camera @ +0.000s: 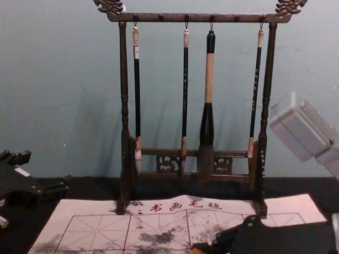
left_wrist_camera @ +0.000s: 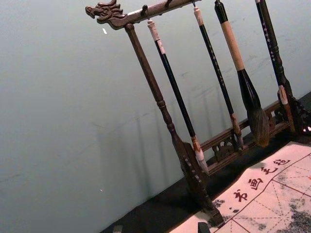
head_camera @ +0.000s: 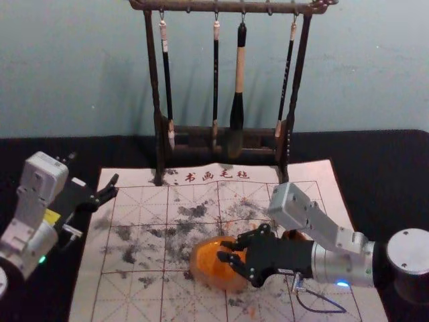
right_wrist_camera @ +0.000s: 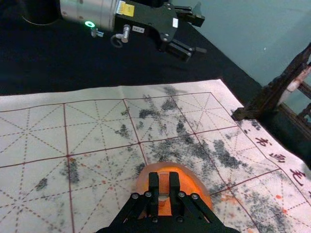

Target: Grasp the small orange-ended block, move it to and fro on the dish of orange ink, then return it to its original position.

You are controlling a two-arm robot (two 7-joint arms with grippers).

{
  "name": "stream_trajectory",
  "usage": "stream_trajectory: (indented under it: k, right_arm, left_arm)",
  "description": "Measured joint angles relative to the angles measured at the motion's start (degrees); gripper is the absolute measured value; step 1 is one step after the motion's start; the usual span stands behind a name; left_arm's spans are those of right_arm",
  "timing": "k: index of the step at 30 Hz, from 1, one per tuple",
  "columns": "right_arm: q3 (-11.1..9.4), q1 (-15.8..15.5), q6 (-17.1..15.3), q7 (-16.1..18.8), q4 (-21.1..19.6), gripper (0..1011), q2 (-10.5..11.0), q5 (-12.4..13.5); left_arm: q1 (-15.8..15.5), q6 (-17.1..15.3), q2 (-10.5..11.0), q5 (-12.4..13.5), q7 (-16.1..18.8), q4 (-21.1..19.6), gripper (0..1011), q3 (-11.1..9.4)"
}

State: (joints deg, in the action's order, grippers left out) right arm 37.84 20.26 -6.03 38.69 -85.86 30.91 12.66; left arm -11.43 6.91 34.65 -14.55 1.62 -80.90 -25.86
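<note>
Block's in hand and at the ink, so the grasp is done; to-and-fro stroke count I can't tell from here. Return and release still to do. Right arm reaches in low over the mat (head_camera: 141, 255), gripper (head_camera: 222, 249) above the dish of orange ink (head_camera: 209, 272) — jaws closed on the small block (right_wrist_camera: 164, 183), held between the tips. Left gripper (right_wrist_camera: 202, 35) idle off the mat's left side — jaws apart, empty.
</note>
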Motion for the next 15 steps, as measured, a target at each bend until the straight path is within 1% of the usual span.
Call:
stream_trajectory:
  k: [8, 15]
  right_arm:
    - [-0.1, 1.2, -0.8, -1.0, 1.3, 95, -0.9, -0.8]
    - [-0.5, 1.6, -1.4, -1.6, 1.6, 95, -0.9, -1.3]
  left_arm:
    - [0.0, 0.0, 0.0, 0.0, 0.0, 0.0, 1001, 0.0]
    - [0.0, 0.0, 0.0, 0.0, 0.0, 0.0, 1001, 0.0]
